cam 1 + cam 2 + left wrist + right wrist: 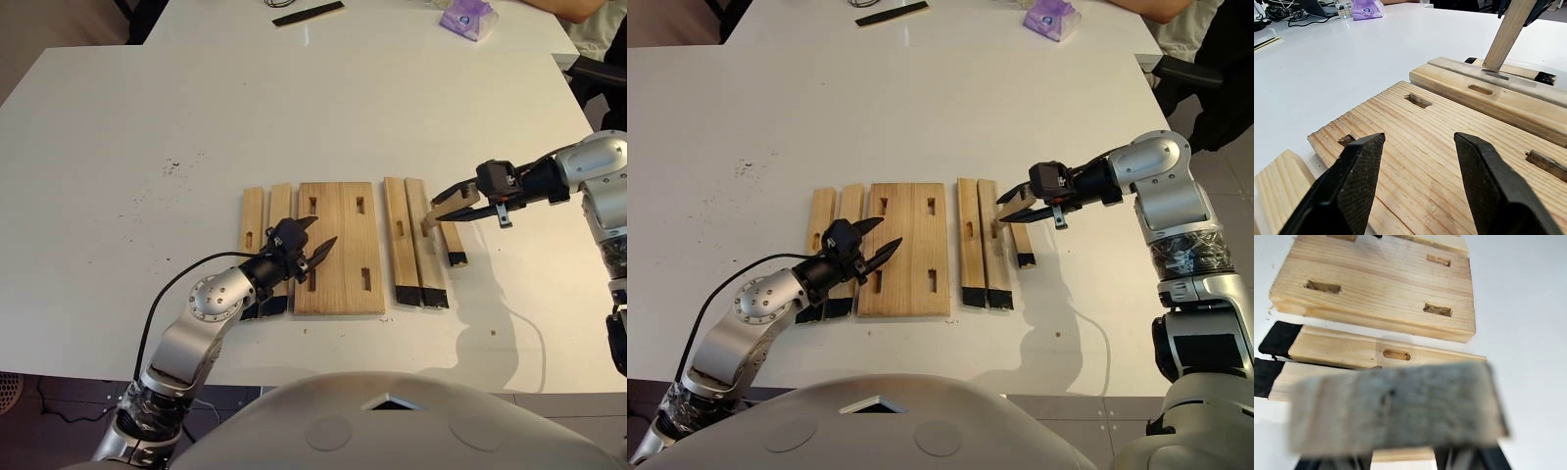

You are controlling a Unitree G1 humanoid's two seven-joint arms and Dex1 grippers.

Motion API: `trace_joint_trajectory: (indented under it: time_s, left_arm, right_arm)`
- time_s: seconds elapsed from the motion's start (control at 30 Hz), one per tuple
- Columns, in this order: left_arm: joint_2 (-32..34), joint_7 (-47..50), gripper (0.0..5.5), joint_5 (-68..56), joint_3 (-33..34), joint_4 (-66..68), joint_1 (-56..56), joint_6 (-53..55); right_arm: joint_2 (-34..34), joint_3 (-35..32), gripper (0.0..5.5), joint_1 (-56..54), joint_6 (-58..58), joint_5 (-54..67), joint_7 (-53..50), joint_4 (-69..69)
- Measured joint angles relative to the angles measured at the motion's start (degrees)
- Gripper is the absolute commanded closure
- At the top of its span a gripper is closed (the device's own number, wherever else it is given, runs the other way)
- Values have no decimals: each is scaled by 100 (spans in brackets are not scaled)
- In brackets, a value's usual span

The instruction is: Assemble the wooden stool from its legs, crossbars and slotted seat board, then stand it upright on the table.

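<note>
The slotted seat board [340, 245] lies flat mid-table. Two legs [253, 220] lie along its left side and two more legs [409, 240] along its right. My left gripper [319, 241] hovers open just over the board's left edge, its fingers [1359, 181] spread with nothing between them. My right gripper [449, 206] is shut on a short crossbar [431, 223], which is tilted with its lower end touching the outer right leg [1488, 93]. The right wrist view has this crossbar [1396, 406] close up. A second short piece [454, 247] lies on the table below it.
A purple tissue pack [467, 18] and a black strip [308, 14] lie at the table's far edge. Dark specks [171, 168] mark the surface at left. The white table [196, 108] has wide bare areas on every side of the parts.
</note>
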Motion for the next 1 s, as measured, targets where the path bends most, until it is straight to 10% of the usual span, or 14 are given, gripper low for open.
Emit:
trace_joint_trajectory:
  time_s: [0.7, 1.0]
  left_arm:
    - [-217, -5, 287, 240, -15, -8, 99, 16]
    - [-306, -13, 287, 335, -50, 44, -24, 32]
  right_arm:
    - [14, 60, 420, 387, -291, -139, -281, -33]
    - [265, 1189, 420, -715, 680, 164, 217, 493]
